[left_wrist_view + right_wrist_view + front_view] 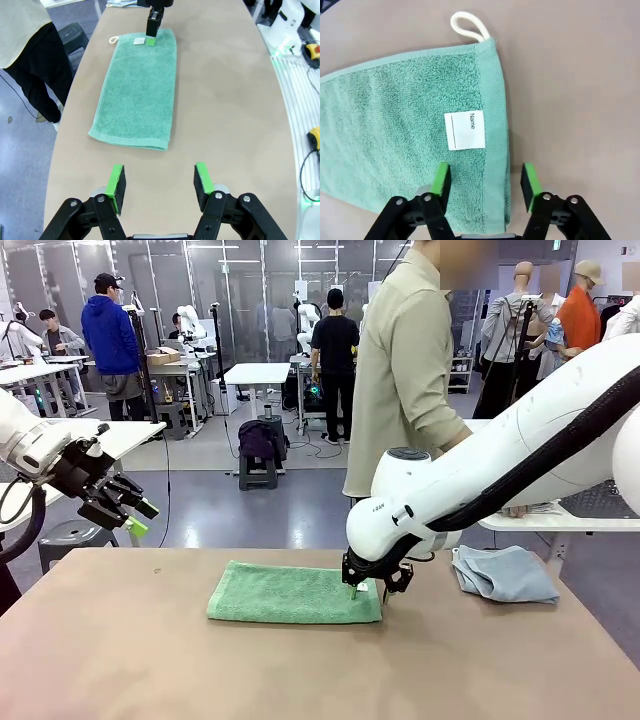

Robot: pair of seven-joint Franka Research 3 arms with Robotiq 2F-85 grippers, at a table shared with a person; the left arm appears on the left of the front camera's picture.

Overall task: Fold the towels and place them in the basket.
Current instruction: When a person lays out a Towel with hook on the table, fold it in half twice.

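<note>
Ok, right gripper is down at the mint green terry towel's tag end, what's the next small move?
Probably close the right gripper on the mint green terry towel: its green pads straddle the hemmed short edge beside the white tag, jaws apart, cloth lying flat.

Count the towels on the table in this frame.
2. A green towel lies flat mid-table under the right gripper; a blue-grey towel sits crumpled at the table's far right. Others could be hidden behind the arm.

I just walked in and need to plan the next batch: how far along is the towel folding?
Early. Done: the green towel lies in a long strip. In hand: the right gripper straddles its tagged end, jaws apart. Left: finishing that fold, the blue-grey towel lying crumpled, and basketing both. The left gripper hangs open.
</note>
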